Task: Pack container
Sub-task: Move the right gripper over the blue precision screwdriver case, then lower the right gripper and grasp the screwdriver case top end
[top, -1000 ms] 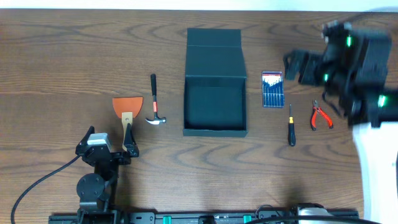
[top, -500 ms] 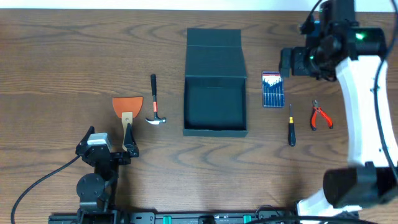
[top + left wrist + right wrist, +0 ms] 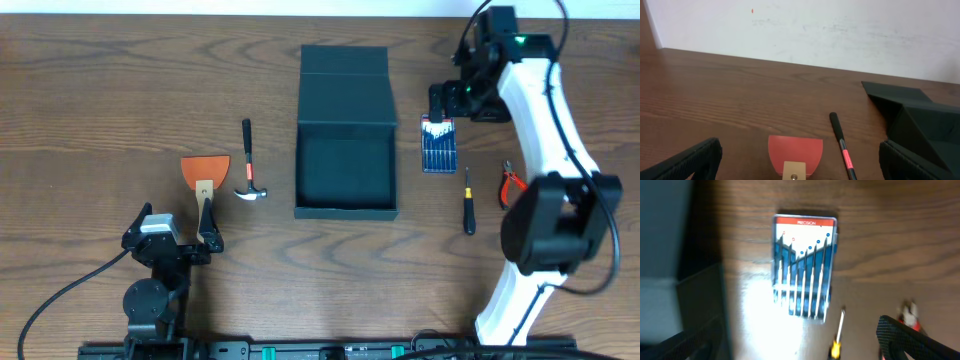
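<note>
Right gripper (image 3: 442,105): jaws spread, empty, above screwdriver set (image 3: 438,144). Left gripper (image 3: 805,161): spread, empty. Container (image 3: 346,170): mid-table, just left of the set, open upward, long axis near-to-far, lid flap toward far edge.

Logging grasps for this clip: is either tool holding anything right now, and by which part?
Nothing is held. The left tool sits open near the scraper; the right tool hovers open above the screwdriver set, which lies on the table.
</note>
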